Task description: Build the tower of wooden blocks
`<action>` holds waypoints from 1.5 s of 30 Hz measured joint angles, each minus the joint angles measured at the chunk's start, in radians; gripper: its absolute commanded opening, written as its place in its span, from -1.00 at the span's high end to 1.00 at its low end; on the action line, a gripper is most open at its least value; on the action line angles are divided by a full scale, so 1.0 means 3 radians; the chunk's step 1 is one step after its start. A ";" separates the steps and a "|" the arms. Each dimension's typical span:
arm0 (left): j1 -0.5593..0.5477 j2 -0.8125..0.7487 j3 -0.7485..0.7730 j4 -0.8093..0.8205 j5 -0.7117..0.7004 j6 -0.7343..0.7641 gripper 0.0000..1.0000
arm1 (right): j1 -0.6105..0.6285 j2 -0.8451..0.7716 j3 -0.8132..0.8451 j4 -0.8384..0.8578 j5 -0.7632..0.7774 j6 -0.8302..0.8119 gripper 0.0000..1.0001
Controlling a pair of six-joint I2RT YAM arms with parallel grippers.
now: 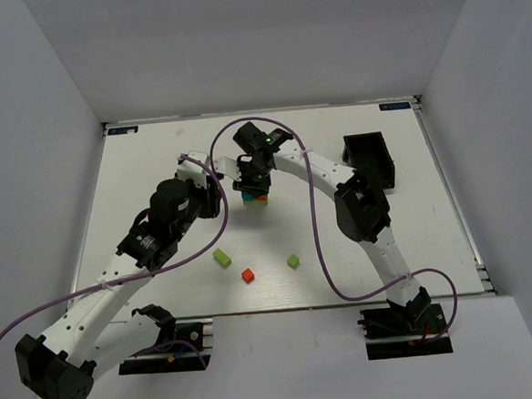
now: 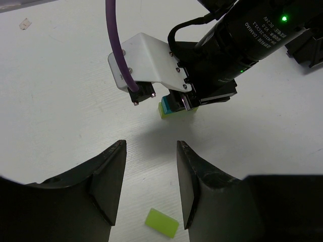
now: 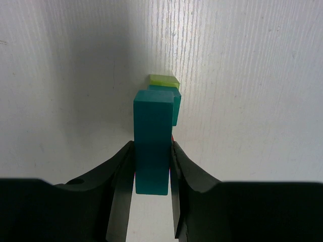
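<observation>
My right gripper [image 3: 151, 169] is shut on a long teal bar [image 3: 151, 136], which lies over the top of the small wood block tower [image 1: 255, 197]. Past the bar show another teal block [image 3: 174, 103] and a lime-green block [image 3: 164, 80], and a sliver of red shows at the right finger. In the left wrist view the right gripper [image 2: 180, 103] sits over the teal and lime-green blocks [image 2: 166, 111]. My left gripper [image 2: 151, 174] hangs open and holds nothing, just left of the tower. A lime-green block [image 2: 161, 223] lies flat on the table below it.
Loose blocks lie near the table's front: a lime-green one [image 1: 222, 257], a red cube [image 1: 248, 275] and a second lime-green cube [image 1: 293, 261]. A black open-topped box [image 1: 370, 158] stands at the back right. A purple cable [image 1: 318, 223] loops over the table.
</observation>
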State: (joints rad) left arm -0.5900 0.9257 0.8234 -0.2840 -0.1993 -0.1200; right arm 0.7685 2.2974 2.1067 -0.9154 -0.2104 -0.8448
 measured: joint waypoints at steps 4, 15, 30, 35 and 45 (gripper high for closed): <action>0.0000 0.0000 0.0000 0.0000 -0.0001 0.0000 -0.10 | 0.0001 0.0000 0.0000 -0.0001 0.0004 0.0000 0.72; 0.0000 0.0000 0.0000 0.0001 0.0000 0.0000 -0.10 | 0.0003 0.0000 0.0000 0.0003 0.0010 0.0000 0.72; 0.0000 0.0000 0.0000 0.0000 0.0000 0.0000 -0.10 | 0.0003 0.0000 0.0000 0.0019 0.0024 0.0017 0.72; 0.0000 0.0000 0.0000 0.0000 -0.0001 -0.0001 -0.10 | 0.0001 0.0000 0.0001 0.0027 0.0027 0.0025 0.72; 0.0000 0.0000 0.0000 0.0000 -0.0001 0.0000 -0.10 | 0.0003 0.0000 0.0001 0.0065 0.0048 0.0027 0.72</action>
State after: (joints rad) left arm -0.5900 0.9257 0.8234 -0.2840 -0.1997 -0.1200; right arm 0.7692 2.2974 2.1071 -0.8959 -0.1959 -0.8368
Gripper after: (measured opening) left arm 0.549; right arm 0.359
